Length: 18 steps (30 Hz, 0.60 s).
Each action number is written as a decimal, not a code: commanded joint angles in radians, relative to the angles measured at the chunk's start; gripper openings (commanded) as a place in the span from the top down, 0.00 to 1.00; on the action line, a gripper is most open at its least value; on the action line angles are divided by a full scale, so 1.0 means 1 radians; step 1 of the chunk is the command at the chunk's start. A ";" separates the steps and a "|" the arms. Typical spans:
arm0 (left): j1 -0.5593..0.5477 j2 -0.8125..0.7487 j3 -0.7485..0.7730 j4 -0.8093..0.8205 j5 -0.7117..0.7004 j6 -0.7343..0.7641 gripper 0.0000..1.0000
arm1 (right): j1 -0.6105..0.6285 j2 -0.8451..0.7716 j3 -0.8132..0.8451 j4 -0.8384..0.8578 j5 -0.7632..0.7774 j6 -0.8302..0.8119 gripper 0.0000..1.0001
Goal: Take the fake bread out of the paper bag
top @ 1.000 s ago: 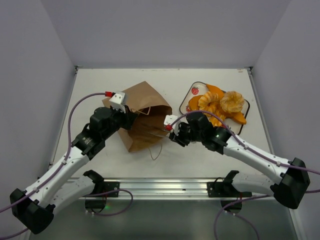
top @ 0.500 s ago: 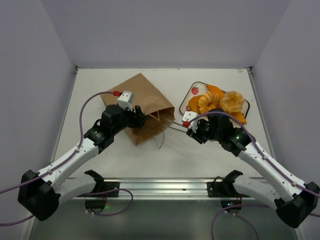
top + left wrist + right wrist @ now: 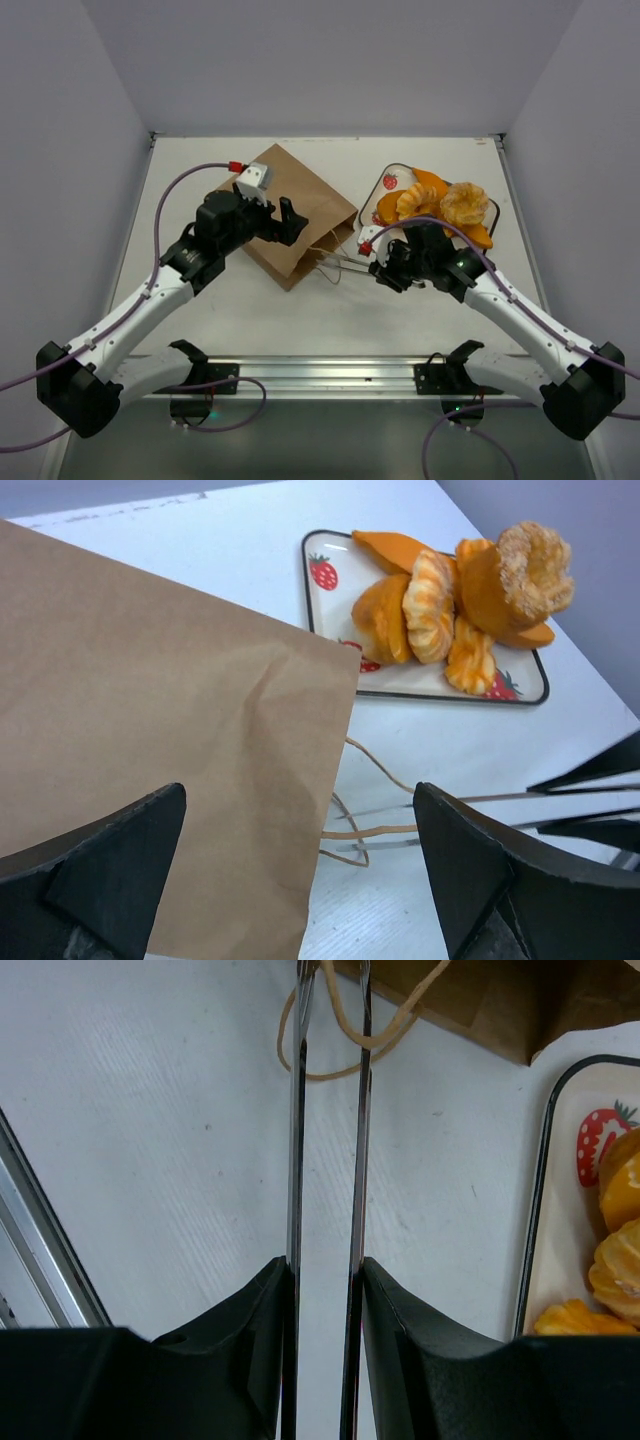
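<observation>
1. Found the paper bag (image 3: 300, 205) lying flat on the bench (image 3: 420, 150) just left of the tray (image 3: 335, 615), with its mouth and twisted handles (image 3: 372, 831) turned toward the tray.
2. Saw the fake bread (image 3: 430, 600) piled on the tray, orange and crusty. Could not tell whether any piece lay inside the bag, which looked collapsed almost flat.
3. Caught the left gripper (image 3: 285, 225) hovering over the bag's upper face, on the side away from the tray, spread wide and holding nothing.
4. Spotted the right gripper (image 3: 325, 1280) just off the tray's near-left corner, its two thin metal prongs (image 3: 296, 1110) partly open and reaching the handles. Could not tell whether pinching the twine or merely lying beside it.
5. Judged the bag light, thin and floppy, likelier to slide and crumple than to resist. Reckoned it best pinned or pinched at the paper edge of the mouth nearest the tray, not by the twine, which could tear loose.
6. Judged the bread light, rigid and rough-skinned, easy to pinch across a narrow part without crushing.
</observation>
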 commanded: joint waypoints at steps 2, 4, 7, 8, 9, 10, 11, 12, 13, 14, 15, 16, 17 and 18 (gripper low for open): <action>-0.006 -0.019 -0.014 -0.040 0.143 0.045 0.00 | -0.003 0.065 0.064 0.015 -0.031 -0.012 0.64; -0.005 -0.074 -0.026 -0.024 0.154 0.045 0.01 | -0.003 0.087 0.070 0.037 -0.024 -0.012 0.64; -0.003 -0.124 -0.003 -0.068 0.077 0.067 0.00 | -0.003 0.124 0.082 0.058 -0.015 -0.011 0.64; -0.003 -0.132 0.009 -0.114 0.036 0.082 0.00 | -0.003 0.139 0.085 0.064 -0.014 -0.011 0.64; -0.002 -0.134 0.029 -0.134 -0.054 0.091 0.00 | -0.003 0.145 0.087 0.073 -0.012 -0.006 0.64; 0.004 -0.129 0.037 -0.154 -0.087 0.097 0.00 | -0.003 0.151 0.088 0.078 -0.012 -0.006 0.64; 0.015 -0.123 0.043 -0.174 -0.128 0.105 0.00 | -0.003 0.159 0.088 0.083 -0.012 -0.005 0.64; 0.053 -0.112 0.047 -0.178 -0.171 0.104 0.00 | -0.003 0.162 0.087 0.090 -0.012 -0.002 0.64; 0.082 -0.083 0.047 -0.175 -0.181 0.101 0.01 | -0.003 0.165 0.087 0.093 -0.012 0.000 0.64; 0.121 -0.065 0.047 -0.167 -0.184 0.078 0.01 | -0.003 0.168 0.087 0.097 -0.012 0.001 0.64; 0.214 -0.044 0.046 -0.165 -0.179 0.056 0.01 | -0.004 0.174 0.087 0.097 -0.011 0.001 0.64; 0.256 -0.001 0.046 -0.161 -0.140 0.036 0.02 | -0.003 0.176 0.087 0.098 -0.009 0.001 0.64; 0.297 0.016 0.043 -0.136 -0.118 -0.009 0.03 | -0.003 0.177 0.085 0.100 -0.007 0.001 0.64; 0.370 0.032 0.037 -0.119 -0.094 -0.034 0.04 | -0.003 0.179 0.084 0.103 -0.006 0.001 0.64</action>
